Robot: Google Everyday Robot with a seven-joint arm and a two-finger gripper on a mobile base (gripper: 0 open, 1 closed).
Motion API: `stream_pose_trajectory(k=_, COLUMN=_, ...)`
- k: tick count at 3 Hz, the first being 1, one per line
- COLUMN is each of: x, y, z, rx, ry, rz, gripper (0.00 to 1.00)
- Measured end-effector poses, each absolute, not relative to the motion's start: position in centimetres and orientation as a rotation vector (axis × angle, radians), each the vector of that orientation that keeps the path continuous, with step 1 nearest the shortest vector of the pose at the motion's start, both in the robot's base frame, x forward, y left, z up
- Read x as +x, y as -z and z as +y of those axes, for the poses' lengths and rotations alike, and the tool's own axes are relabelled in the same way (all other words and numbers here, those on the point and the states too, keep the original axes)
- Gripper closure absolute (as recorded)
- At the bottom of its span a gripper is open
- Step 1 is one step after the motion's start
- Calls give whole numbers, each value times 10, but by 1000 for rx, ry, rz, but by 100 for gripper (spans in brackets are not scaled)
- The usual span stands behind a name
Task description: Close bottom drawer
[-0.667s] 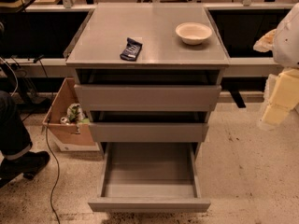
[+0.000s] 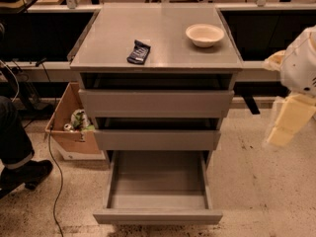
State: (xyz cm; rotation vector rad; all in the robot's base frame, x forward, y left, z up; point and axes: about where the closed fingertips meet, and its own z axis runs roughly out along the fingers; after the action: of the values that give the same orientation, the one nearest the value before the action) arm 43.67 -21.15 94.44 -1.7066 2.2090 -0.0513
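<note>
A grey metal cabinet (image 2: 158,33) stands in the middle with three drawers. The bottom drawer (image 2: 158,216) is pulled far out toward me and its inside is empty. The middle drawer (image 2: 157,139) and the top drawer (image 2: 156,103) stand out a little. My gripper (image 2: 290,125), cream-coloured under a white arm, hangs at the right edge of the view. It is to the right of the cabinet above the height of the cabinet top and touches nothing.
A white bowl (image 2: 204,34) and a dark packet (image 2: 138,52) lie on the cabinet top. A cardboard box (image 2: 69,127) with trash sits on the floor at the left. A person's leg and shoe (image 2: 17,157) and a cable (image 2: 57,181) are further left.
My gripper and arm have moved down a little at the right edge. The drawers have not moved.
</note>
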Motion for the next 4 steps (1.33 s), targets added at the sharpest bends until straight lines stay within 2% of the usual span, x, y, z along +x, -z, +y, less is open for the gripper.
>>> stream_pose_trajectory(k=3, x=422, y=-766, z=-170, rx=-1584, ry=-142, rz=2193, gripper=0)
stream_pose_trajectory(k=4, x=422, y=-766, z=-170, rx=-1584, ry=-142, rz=2193, gripper=0)
